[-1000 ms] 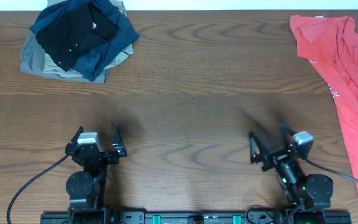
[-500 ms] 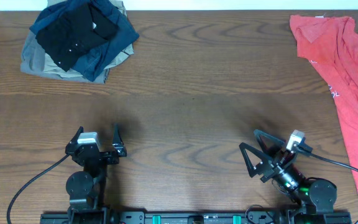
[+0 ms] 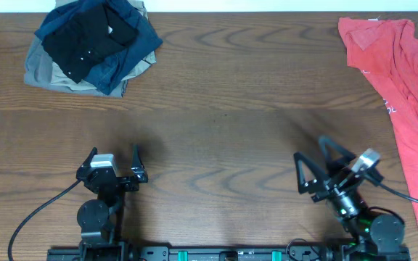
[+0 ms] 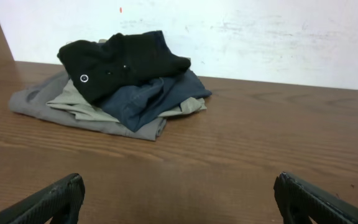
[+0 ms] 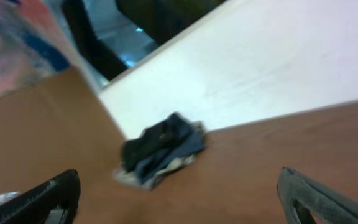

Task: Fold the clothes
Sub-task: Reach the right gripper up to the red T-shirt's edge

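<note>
The coral-red T-shirt (image 3: pixel 412 94) is seen spread loosely and wrinkled along the right edge of the wooden table (image 3: pixel 223 109), running from the far right corner down toward the near side; part of it is cut off by the frame in the overhead view. Small white marks are visible on its inner edge.

Nearest to it, the right gripper (image 3: pixel 308 146) is held over bare wood, apart from the shirt and turned toward the table's left side. Its jaws are spread wide and nothing is held between them. A black cable (image 3: pixel 401 196) from this arm is seen reaching the shirt's near edge. The right wrist view is blurred and tilted.

The left gripper (image 3: pixel 114 152) is parked at the near left, jaws likewise spread wide and empty.

At the far left corner, well apart from the shirt, a pile of black, navy and khaki garments (image 3: pixel 89 47) is stacked, and both wrist cameras are pointed at it.
</note>
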`<action>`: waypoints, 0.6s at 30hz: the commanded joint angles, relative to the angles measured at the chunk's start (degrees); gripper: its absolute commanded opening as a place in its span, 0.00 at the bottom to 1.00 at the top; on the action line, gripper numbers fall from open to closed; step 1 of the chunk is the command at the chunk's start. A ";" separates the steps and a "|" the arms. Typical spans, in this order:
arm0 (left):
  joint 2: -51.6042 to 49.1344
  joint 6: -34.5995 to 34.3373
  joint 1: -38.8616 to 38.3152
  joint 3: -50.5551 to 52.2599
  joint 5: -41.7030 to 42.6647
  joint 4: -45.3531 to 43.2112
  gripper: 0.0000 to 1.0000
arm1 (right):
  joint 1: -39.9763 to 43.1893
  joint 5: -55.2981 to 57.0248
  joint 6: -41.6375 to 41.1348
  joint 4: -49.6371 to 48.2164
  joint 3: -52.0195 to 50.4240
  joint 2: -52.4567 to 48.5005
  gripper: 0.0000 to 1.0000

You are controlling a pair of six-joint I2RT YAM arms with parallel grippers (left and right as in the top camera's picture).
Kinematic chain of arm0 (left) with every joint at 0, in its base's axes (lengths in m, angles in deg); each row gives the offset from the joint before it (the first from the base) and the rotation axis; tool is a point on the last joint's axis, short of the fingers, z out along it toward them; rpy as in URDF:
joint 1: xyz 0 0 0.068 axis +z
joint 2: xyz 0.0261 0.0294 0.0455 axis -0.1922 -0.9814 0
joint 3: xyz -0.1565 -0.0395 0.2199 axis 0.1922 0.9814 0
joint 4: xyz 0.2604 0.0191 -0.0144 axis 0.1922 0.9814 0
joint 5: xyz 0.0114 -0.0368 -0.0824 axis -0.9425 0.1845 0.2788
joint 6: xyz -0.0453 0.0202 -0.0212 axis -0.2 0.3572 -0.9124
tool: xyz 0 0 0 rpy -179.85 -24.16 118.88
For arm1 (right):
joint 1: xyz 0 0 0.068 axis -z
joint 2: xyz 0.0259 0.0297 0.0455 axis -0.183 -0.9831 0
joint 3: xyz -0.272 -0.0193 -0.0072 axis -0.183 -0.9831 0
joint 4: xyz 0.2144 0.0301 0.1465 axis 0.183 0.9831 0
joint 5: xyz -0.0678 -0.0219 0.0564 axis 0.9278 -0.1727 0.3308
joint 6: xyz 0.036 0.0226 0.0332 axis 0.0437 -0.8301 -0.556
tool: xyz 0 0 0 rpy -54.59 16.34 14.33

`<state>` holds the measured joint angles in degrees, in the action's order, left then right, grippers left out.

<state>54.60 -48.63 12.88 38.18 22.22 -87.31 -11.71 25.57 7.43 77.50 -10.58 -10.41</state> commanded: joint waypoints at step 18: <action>0.09 0.76 -0.13 0.98 0.39 1.90 0.98 | 5.79 42.49 33.81 44.35 84.26 -89.02 0.99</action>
<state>54.53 -48.63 12.88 38.16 22.22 -87.31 -7.52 62.31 38.49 117.56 64.39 -91.85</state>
